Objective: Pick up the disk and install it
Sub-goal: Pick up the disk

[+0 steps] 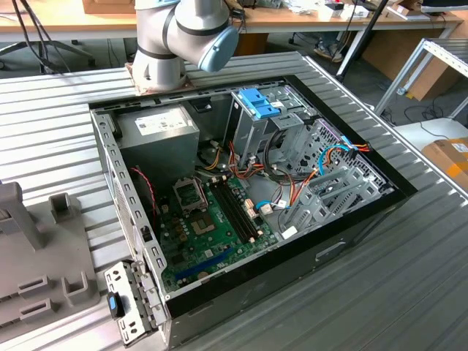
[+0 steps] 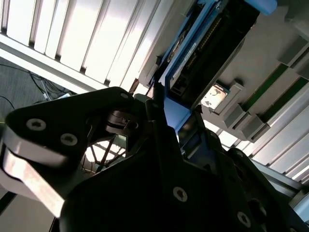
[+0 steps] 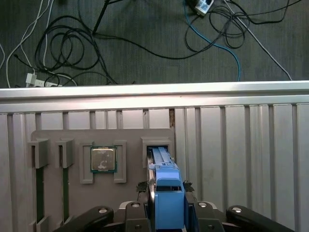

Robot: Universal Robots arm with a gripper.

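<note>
Disk (image 3: pixel 161 157) on edge, long axis toward claw (image 3: pixel 164 186) (tab end clamped).

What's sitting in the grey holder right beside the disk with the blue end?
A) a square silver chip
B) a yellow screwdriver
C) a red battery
A: in the first wrist view a square silver chip lies in a pocket of the grey holder, beside the slot where the disk stands.
</note>
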